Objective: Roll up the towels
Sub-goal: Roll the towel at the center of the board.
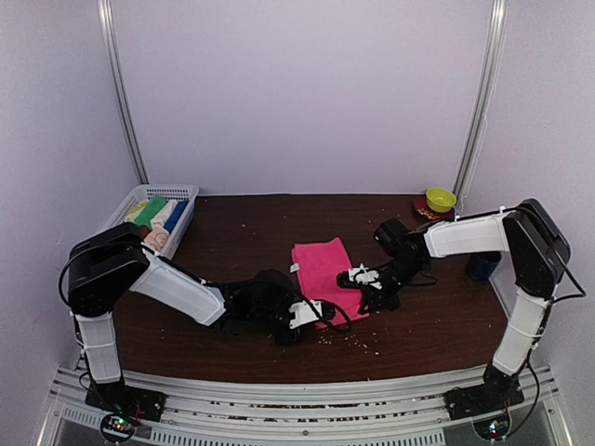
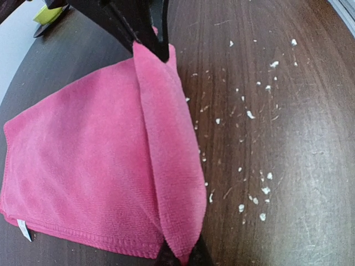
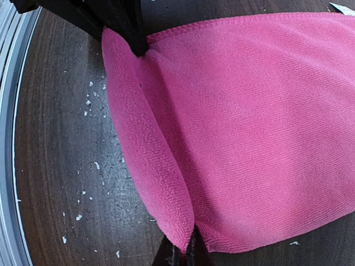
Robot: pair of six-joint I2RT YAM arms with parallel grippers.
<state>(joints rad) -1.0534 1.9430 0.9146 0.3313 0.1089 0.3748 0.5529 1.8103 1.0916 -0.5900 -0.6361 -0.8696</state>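
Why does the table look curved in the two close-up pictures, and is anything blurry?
Left wrist view: a wide lens bows the table edge; the pink towel and crumbs are sharp. Right wrist view: same bowing along the grey rail, weave crisp. Top view: lines straight, light even, shadows faint, detail softer.

Soft, even light from above fills the overhead view: pale walls (image 1: 297, 93) bright, shadows on the dark table (image 1: 242, 232) faint, the whole picture slightly grainy. Both wrist views bend hard at the edges, the tabletop curving away. Up close the towel (image 3: 249, 122) shows crisp weave, and a mild sheen lies on the wood.
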